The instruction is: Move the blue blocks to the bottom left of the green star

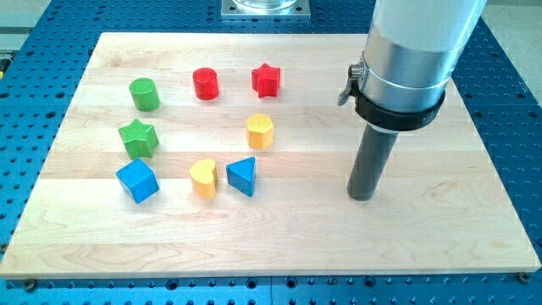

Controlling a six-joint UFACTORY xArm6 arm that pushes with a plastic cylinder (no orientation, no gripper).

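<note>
The green star (pixel 137 137) lies at the view's left on the wooden board. A blue cube (pixel 137 180) sits just below it, close but apart. A blue triangular block (pixel 243 175) lies right of a yellow heart (pixel 203 178), near the board's middle. My tip (pixel 362 196) rests on the board well to the right of the blue triangle, touching no block.
A green cylinder (pixel 145 94), a red cylinder (pixel 206 84) and a red star (pixel 266 80) lie along the upper part. A yellow block (pixel 260 130) sits above the blue triangle. The wooden board (pixel 440 237) lies on a blue perforated table.
</note>
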